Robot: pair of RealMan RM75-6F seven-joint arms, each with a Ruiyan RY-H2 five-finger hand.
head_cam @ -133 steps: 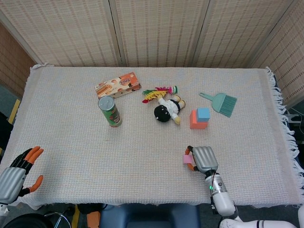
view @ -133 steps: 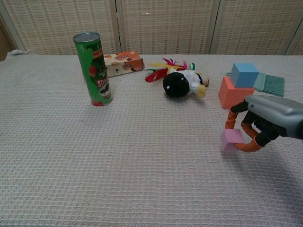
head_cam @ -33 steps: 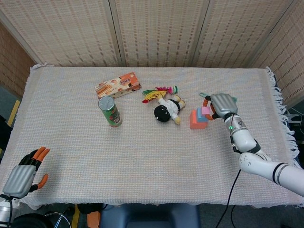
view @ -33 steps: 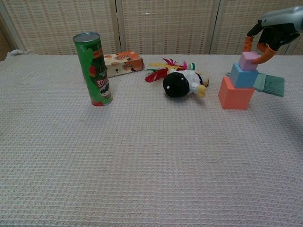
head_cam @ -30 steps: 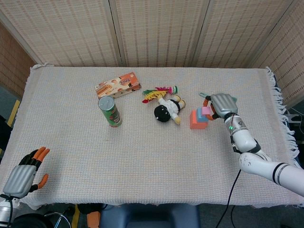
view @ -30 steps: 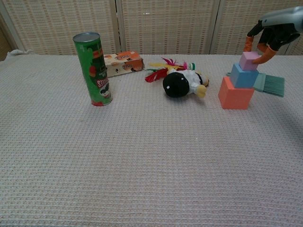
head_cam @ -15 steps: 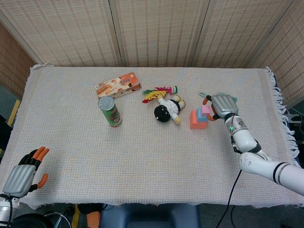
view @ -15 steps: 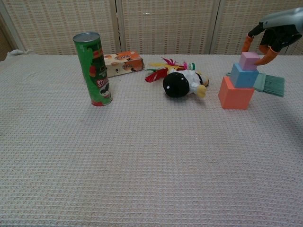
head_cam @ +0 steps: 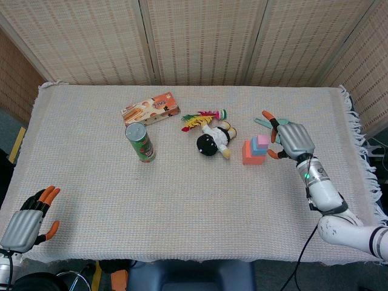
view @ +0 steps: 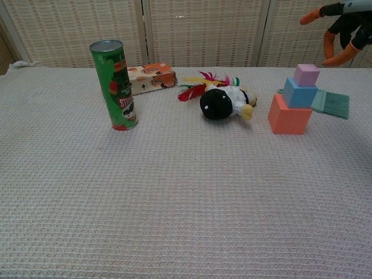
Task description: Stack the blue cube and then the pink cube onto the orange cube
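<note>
Stack is up: orange cube (view: 289,117) on the cloth (head_cam: 182,194) right of centre, blue cube (view: 300,92) on top of it, pink cube (view: 306,75) on top of the blue. Long axis of the stack is vertical, all three sit upright; each upper cube is offset toward the right rear of the one below, so the tower steps that way. From the head view the cube faces run roughly square to the table edges, no clear twist between them. Right hand (head_cam: 293,140) is open, fingers spread, holding nothing, just right of the stack and clear of the pink cube; in the chest view its fingertips (view: 311,15) show above and right of the stack with a gap. Left hand (head_cam: 24,225) is at the near left edge of the table, fingers extended and apart, holding nothing. Teal brush (view: 331,104) lies just behind and right of the stack, whether it touches the cubes I cannot tell. Doll (head_cam: 213,139) lies left of the stack, green can (head_cam: 140,142) upright further left, snack box (head_cam: 150,108) behind the can
</note>
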